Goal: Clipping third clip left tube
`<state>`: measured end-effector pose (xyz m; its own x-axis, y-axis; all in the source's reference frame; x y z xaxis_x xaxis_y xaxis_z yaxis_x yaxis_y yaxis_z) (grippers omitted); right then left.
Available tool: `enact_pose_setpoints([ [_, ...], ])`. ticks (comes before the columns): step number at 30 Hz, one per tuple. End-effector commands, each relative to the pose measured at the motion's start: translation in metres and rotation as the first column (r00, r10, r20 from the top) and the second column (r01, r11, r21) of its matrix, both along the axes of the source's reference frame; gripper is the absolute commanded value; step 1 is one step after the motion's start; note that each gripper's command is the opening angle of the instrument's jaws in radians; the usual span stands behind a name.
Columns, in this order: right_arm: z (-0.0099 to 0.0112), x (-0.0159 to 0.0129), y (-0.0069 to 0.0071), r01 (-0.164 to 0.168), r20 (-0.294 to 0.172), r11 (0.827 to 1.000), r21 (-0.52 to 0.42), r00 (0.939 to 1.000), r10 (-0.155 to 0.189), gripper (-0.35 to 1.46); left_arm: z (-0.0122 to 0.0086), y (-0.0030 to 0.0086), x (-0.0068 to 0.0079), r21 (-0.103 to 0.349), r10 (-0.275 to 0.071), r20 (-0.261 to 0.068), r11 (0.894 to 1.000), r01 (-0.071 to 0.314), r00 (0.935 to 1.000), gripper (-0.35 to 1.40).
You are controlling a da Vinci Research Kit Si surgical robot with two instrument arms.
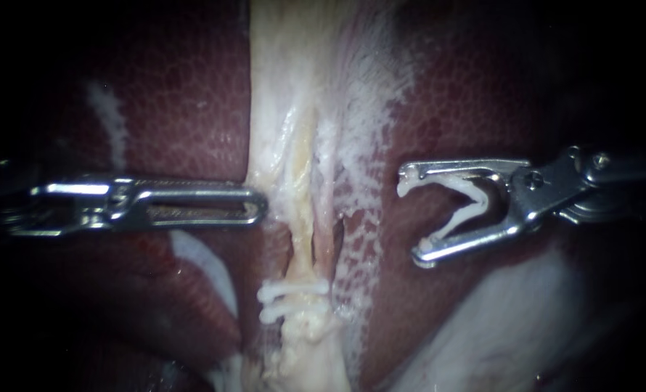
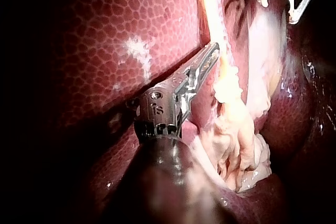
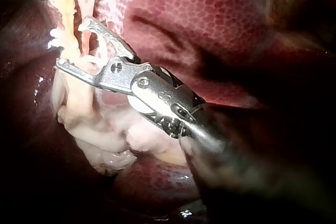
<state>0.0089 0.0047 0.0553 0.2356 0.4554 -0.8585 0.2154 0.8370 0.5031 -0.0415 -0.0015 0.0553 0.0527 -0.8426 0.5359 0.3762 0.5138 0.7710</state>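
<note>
— Instruments, please.
— From 9 o'clock, the left instrument (image 1: pixel 254 207): jaws lie together, tip against the pale tissue (image 1: pixel 279 145). From 3 o'clock, the right instrument (image 1: pixel 412 218): jaws stand wide, holding a white clip (image 1: pixel 459 218) between them (the clip itself open), just short of the tubes.
— And the tube?
— The left tube (image 1: pixel 301 225) runs 12 to 6 through centre, between both tips; two clips (image 1: pixel 294 290) cross it toward 6. The liver (image 1: pixel 192 94) lies behind

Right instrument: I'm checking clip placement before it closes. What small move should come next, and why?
Probably ease the right instrument across to the left tube, above the two clips already there: its open clip hangs apart from the tube, over liver, with nothing inside it.
</note>
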Motion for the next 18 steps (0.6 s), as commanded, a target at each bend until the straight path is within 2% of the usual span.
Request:
enact_pose_setpoints([
  [1,0.0,0.0,0.0,0.0,0.0,1.0,-0.001,1.0,0.0,0.6,0.0,0.0,0.0,0.0,0.002,0.002,1.0,-0.002,1.0,-0.35],
  [6,0.0005,0.0003,-0.0004,-0.002,0.001,1.0,-0.005,1.0,0.002,0.6,-0.0001,0.0001,0.0001,0.002,0.004,0.003,1.0,-0.004,1.0,-0.35],
  [10,0.0015,0.001,-0.0012,-0.004,0.003,1.0,-0.013,1.0,0.004,0.6,-0.0012,0.0007,0.0008,0.008,0.006,0.007,1.0,-0.006,1.0,-0.35],
  [15,0.0038,0.003,-0.0028,-0.004,0.009,1.0,0.015,1.0,0.004,0.6,-0.0032,0.0013,0.0018,0.018,0.007,0.011,1.0,-0.008,0.9999,-0.35],
  [18,0.0052,0.0044,-0.0041,0.001,0.01,0.999,0.034,1.0,-0.001,0.6,-0.0044,0.0017,0.0025,0.018,-0.005,0.02,1.0,0.005,0.9998,-0.35],
])
